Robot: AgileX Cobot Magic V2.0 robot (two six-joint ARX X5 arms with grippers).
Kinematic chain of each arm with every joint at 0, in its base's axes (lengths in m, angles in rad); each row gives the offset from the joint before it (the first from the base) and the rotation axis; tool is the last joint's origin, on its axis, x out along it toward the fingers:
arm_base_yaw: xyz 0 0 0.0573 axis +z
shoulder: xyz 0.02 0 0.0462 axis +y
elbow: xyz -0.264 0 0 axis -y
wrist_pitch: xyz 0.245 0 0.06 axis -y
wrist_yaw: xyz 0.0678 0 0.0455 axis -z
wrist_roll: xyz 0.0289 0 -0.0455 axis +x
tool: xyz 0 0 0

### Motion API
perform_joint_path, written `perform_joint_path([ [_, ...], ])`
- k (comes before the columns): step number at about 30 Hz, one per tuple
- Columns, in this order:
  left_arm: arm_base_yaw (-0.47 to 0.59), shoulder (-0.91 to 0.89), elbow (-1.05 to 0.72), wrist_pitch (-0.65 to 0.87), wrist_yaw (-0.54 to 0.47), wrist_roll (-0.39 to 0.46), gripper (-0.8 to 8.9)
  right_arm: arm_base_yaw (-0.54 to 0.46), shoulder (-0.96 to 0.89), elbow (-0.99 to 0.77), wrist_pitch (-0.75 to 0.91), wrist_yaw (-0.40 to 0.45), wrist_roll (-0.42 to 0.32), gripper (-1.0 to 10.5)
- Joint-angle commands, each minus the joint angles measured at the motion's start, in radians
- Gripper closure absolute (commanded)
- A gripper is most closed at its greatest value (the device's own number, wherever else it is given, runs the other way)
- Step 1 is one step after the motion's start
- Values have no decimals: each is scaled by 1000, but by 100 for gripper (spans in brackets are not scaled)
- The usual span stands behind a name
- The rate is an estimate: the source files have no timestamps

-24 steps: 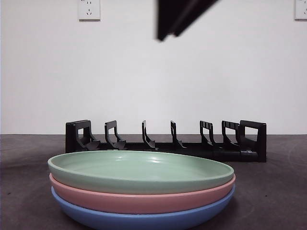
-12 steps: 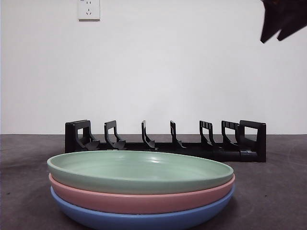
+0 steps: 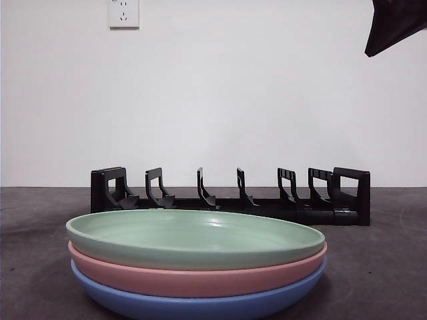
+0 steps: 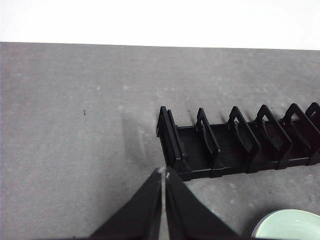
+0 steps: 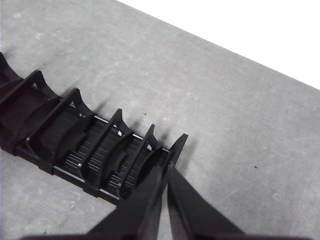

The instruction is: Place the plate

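Note:
Three plates are stacked at the table's front: a green plate on top, a pink plate under it, a blue plate at the bottom. Behind them stands a black slotted rack with nothing in its slots. My left gripper is shut and holds nothing; it hovers off one end of the rack, and the green plate's rim shows nearby. My right gripper is shut and holds nothing, above the other end of the rack. One black arm tip shows at the front view's top right corner.
The grey table stretches around the stack and the rack. A white wall with a socket stands behind.
The black arm tip has moved from the top middle of the front view to the top right corner. The plates and the rack have not moved.

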Motion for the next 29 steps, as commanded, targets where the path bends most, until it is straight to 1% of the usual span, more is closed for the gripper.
perform_joint_path([
  [1,0,4,13,8,5,6,806,2,8,9,12,-2,16,930],
  [4,0,4,12,6,5,12,806,2,8,9,12,-2,16,930],
  [5,0,-3,12,8,0,68,806,3,8,9,12,-2,16,930],
  [6,4,-13,5,26,-3,88,806,2,8,9,12,-2,16,930],
  [7,7,-29,-18,58,-3,87,806,2,8,9,12,-2,16,930],
  [10,28,-153,-199,266,-10,94,806,2,8,9,12,-2,16,930],
  [11,32,-221,-299,356,-10,109,806,2,8,9,12,-2,16,930],
  [14,46,-395,-531,485,-11,139,806,2,8,9,12,-2,16,930],
  [16,59,-508,-661,534,-23,141,806,2,8,9,12,-2,16,930],
  [18,69,-603,-763,542,-39,132,806,3,8,9,12,-2,16,930],
  [21,82,-687,-854,531,-47,111,806,2,8,9,12,-2,16,930],
  [23,92,-684,-851,484,-61,111,806,2,8,10,14,-1,16,930],
  [29,97,-680,-850,479,-61,104,806,3,8,10,14,-2,16,930],
])
